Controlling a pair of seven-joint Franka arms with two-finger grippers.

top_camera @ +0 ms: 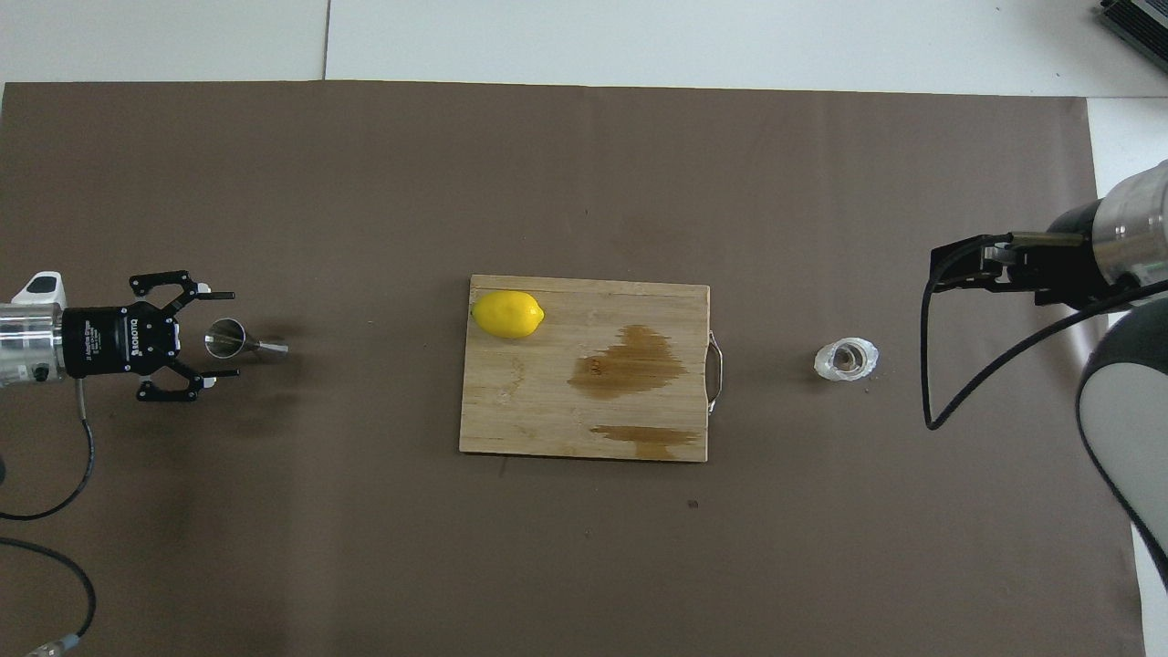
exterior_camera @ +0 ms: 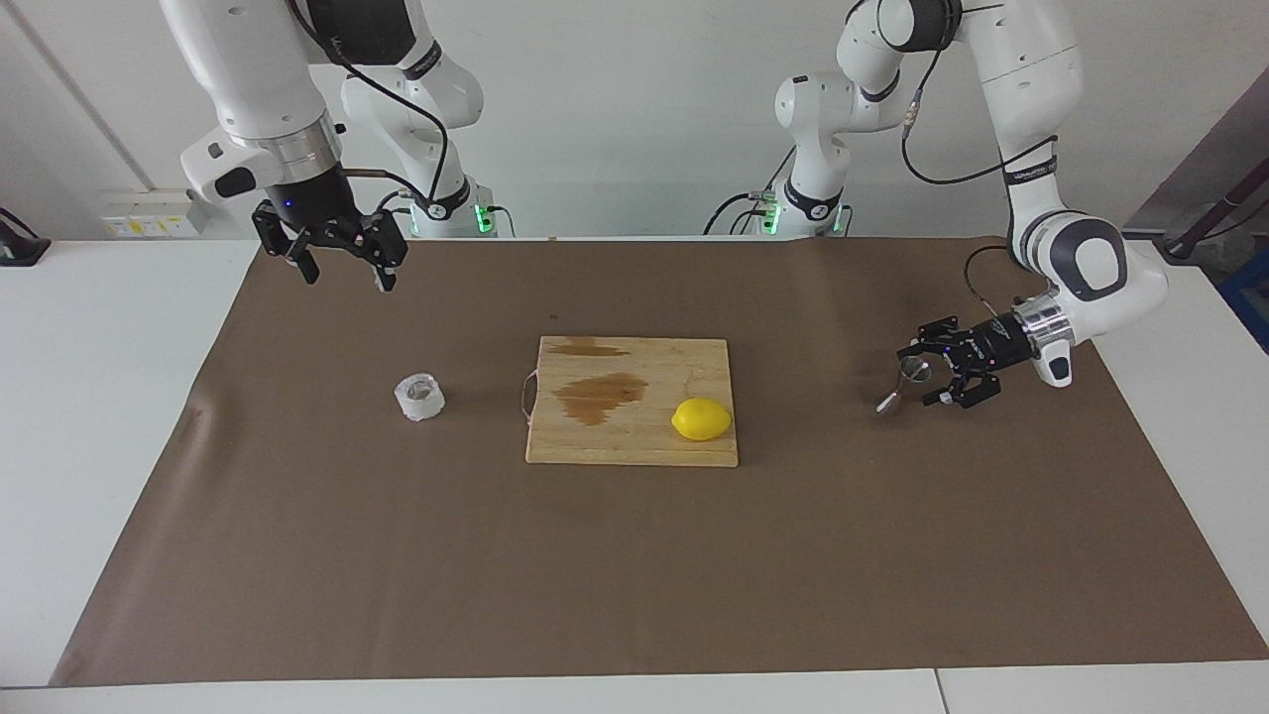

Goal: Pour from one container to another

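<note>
Robotics lab; two white arms [exterior_camera: 1031, 119] bolted by paper-covered table [exterior_camera: 634, 595]; bare walls, cabling.

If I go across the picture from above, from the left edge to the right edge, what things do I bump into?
Open left claw → small shiny steel hourglass-shaped jigger lying on its side → yellow lemon → brown wet stain on the wooden cutting board → small whitish crinkled cup → black right claw.
</note>
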